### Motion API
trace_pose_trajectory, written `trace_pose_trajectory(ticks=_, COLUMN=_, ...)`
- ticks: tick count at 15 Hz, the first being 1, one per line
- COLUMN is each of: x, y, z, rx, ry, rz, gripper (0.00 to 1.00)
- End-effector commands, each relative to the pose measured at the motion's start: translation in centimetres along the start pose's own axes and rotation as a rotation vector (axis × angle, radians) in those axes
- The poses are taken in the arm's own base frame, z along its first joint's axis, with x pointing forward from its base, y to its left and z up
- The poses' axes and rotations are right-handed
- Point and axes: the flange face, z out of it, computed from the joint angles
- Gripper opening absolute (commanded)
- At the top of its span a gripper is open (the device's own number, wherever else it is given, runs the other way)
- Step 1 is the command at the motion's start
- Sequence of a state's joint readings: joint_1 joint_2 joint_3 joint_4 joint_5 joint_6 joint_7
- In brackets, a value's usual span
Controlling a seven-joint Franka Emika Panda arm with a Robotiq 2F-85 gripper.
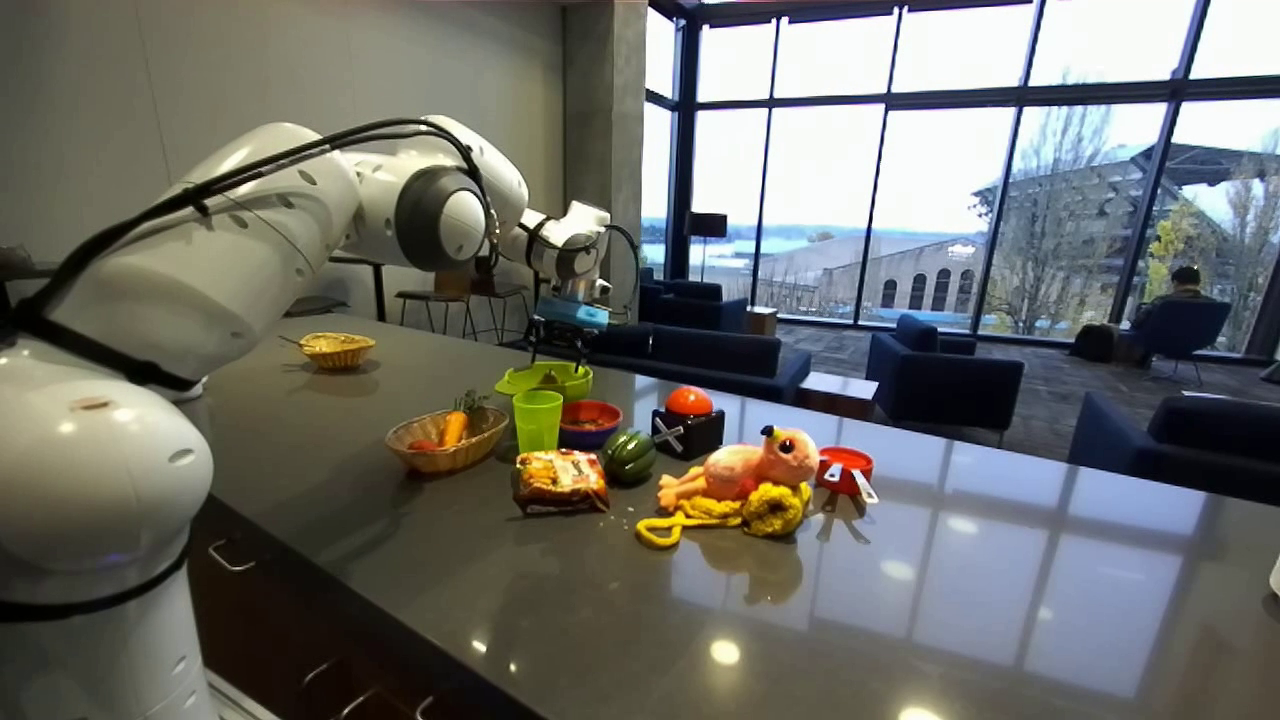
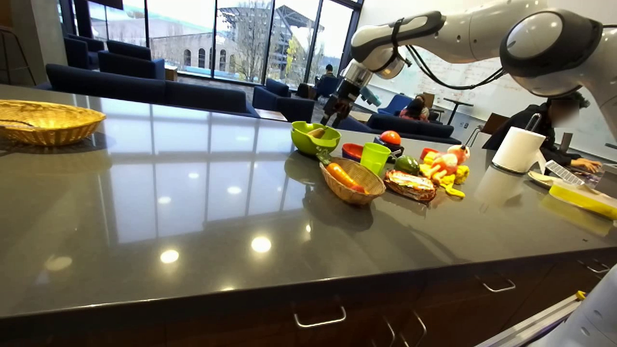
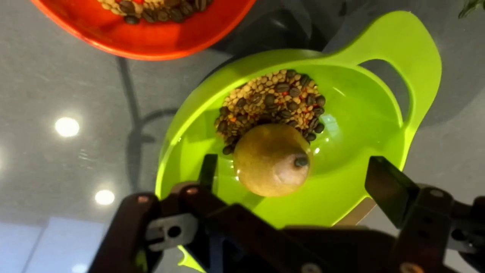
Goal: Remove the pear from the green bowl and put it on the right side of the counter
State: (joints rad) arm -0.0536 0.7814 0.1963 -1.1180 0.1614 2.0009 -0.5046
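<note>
Only the approach looks done: the pear [image 3: 269, 161] sits in the green bowl [image 3: 356, 129], the gripper [image 3: 292, 167] spread above; 3 steps remain: grasp, lift, set right on the counter [image 1: 600, 600].

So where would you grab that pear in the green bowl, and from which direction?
Probably grip the pear around its rounded body, not the small stem, from above: the green bowl surrounds it but leaves the top open. The open tool looks wide enough to close on opposite sides.
</note>
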Motion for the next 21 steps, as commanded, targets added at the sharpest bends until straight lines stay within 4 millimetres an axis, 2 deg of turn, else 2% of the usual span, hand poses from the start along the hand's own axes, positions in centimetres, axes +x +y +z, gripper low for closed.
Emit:
trace_pose_trajectory(ticks=1, x=0.4, y=0.0, z=0.0, rx=0.028, ry=-0.010, rz=-0.020, gripper=1.00)
trace_pose_trajectory(ticks=9, x=1.0, y=-0.2, z=0.3, rx=0.048, ry=-0.018, rz=-0.035, gripper=1.00)
trace_pose_trajectory(ticks=17, x=1.2, y=0.0, z=1.5, rx=0.069, ry=-0.038, rz=-0.037, gripper=1.00)
trace_pose_trajectory(ticks=18, x=1.3, y=-0.1, z=1.6, rx=0.070, ry=-0.041, rz=-0.038, gripper=0.82)
trace_pose_trajectory(ticks=21, x=1.5, y=-0.3, z=1.7, rx=0.069, ry=-0.042, rz=-0.041, gripper=0.61)
